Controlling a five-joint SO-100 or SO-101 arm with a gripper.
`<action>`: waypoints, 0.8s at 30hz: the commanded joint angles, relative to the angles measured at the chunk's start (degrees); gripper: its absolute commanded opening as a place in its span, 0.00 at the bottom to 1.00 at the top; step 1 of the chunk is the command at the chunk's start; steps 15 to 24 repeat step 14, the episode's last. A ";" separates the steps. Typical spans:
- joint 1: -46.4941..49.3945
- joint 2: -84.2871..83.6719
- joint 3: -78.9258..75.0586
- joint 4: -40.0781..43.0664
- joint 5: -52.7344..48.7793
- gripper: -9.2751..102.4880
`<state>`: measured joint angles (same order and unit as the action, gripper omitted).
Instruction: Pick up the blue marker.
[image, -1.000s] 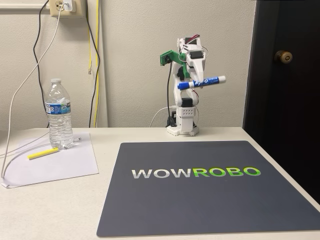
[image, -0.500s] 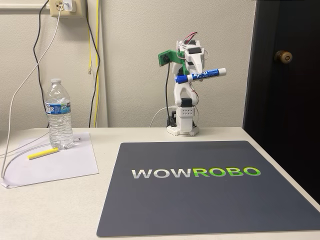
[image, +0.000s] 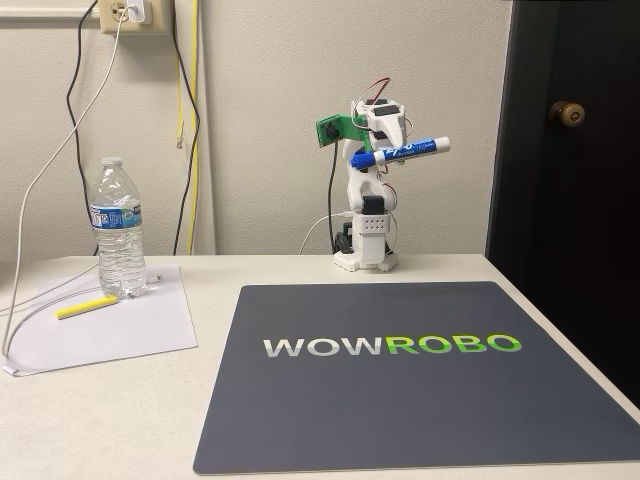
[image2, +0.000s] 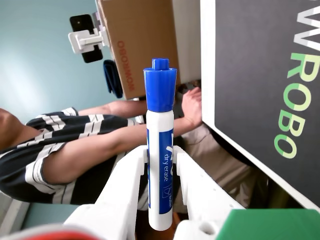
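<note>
White fingers clamped on the blue marker mid-barrel, blue cap jutting past fingertips, raised above the mat.

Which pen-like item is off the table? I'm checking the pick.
The white-barrelled, blue-capped marker, clamped in the gripper high above the dark mat; the yellow stick lies on the paper by the bottle.

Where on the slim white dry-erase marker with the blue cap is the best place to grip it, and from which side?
Grip the white-barrelled blue marker at mid-barrel, across its narrow width, one finger on each long side. The barrel is straight and even there, while the cap flares. The white two-finger gripper is shut on it just so, label between its fingers.
</note>
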<state>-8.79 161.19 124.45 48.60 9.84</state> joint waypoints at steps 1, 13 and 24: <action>-0.70 0.18 -0.35 0.70 -4.75 0.10; -1.85 0.70 1.85 -0.18 -9.23 0.10; -1.85 0.70 1.93 -0.18 -9.23 0.10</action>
